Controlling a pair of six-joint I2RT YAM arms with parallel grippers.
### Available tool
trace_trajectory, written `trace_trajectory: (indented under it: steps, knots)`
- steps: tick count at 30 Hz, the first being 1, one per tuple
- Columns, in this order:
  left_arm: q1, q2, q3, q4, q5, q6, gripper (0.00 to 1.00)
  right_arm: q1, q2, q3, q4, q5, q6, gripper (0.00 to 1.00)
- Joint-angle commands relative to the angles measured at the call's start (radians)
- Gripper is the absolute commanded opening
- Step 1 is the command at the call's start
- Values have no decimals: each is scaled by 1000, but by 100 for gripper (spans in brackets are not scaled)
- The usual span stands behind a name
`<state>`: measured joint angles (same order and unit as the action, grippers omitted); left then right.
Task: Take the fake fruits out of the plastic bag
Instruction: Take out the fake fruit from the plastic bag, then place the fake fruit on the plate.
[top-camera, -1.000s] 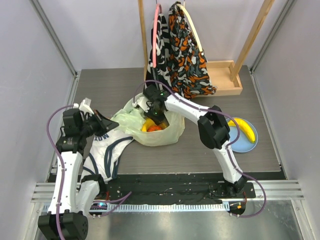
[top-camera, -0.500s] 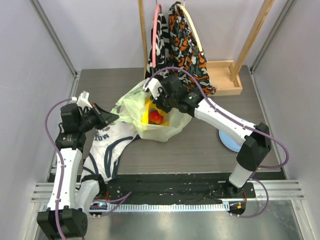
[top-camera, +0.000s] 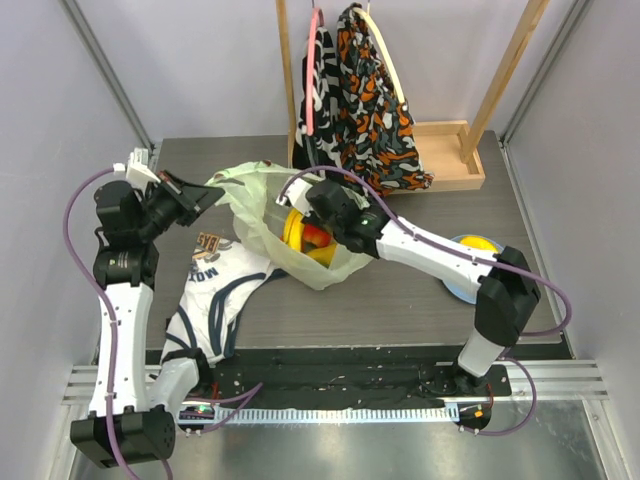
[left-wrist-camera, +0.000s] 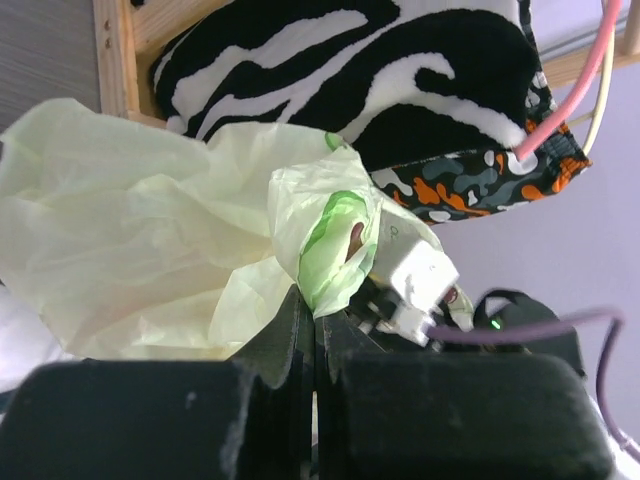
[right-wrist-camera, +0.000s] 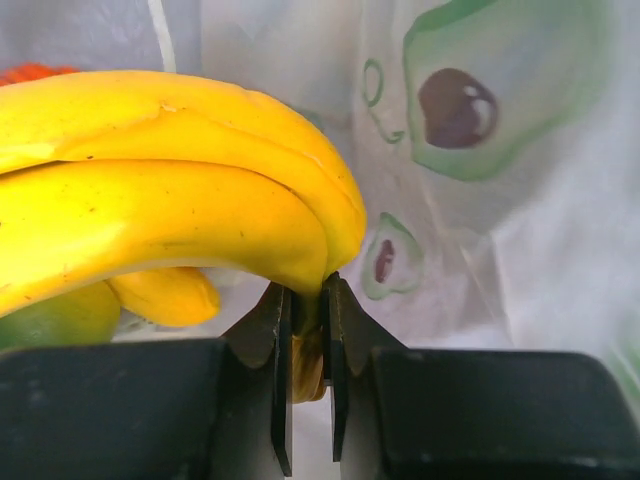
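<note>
The crinkly pale yellow-green plastic bag (top-camera: 245, 205) shows most of the small glossy plastic fruits (top-camera: 312, 238) in its open mouth; the right arm (top-camera: 430, 252) covers half the round blue plate (top-camera: 452, 290).

Left arm (top-camera: 120, 310), right arm (top-camera: 430, 250): white link shells, black joint housings. Purple cable (top-camera: 68, 225) looped along each. Left gripper (left-wrist-camera: 315, 310), right gripper (right-wrist-camera: 305, 300): black, 2 fingers. Green LED (left-wrist-camera: 493, 323) behind right gripper.

Left arm (top-camera: 118, 300) stands raised, right arm (top-camera: 440, 255) outstretched, jaws clamped.
</note>
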<state>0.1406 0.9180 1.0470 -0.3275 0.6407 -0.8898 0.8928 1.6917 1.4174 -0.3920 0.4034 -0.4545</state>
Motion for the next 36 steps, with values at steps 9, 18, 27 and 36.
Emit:
trace_trajectory:
  steps: [9,18,27,36]
  knots:
    - [8,110,36,105,39,-75,0,187,-388,-210,476,-135,-199,1]
    - [8,101,-7,105,34,-61,0,150,-336,110,418,-38,36,1]
    - [7,78,-11,79,24,-21,0,-129,-601,103,-34,93,-30,1]
    - [8,79,33,61,30,2,0,-408,-840,-250,-474,224,77,1]
